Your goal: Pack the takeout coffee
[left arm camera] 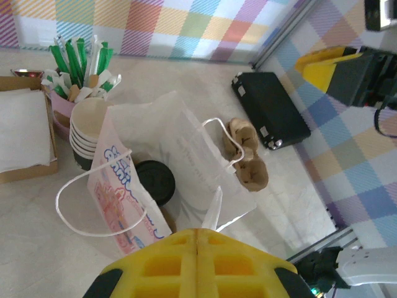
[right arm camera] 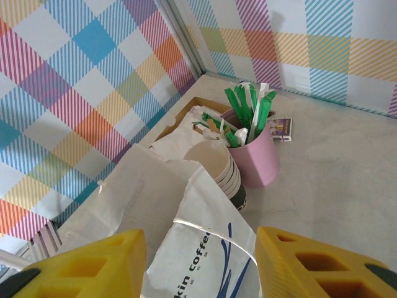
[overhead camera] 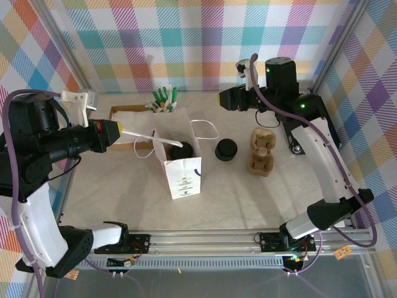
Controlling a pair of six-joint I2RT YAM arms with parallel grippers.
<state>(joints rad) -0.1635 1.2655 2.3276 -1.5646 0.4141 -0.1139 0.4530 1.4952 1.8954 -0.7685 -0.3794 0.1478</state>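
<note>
The white paper bag [overhead camera: 184, 177] is seen upright and open at mid-table. The takeout coffee [overhead camera: 182, 150] is found inside it; only its round black lid [left arm camera: 155, 181] is visible through the bag's mouth. The left gripper [overhead camera: 121, 131] is held at the bag's left side with its fingers pressed together on a thin white stick.

The right gripper [overhead camera: 224, 98] is raised near the back of the table, apart from the bag. Its fingers [right arm camera: 93, 264] are spread, with nothing between them.

A stack of black lids [overhead camera: 226, 149] is noted just right of the bag, with cardboard carriers [overhead camera: 261, 152] further right. A stack of paper cups [right arm camera: 226, 174] and a pink cup [right arm camera: 257, 155] of green-wrapped sticks are noted behind the bag.
</note>
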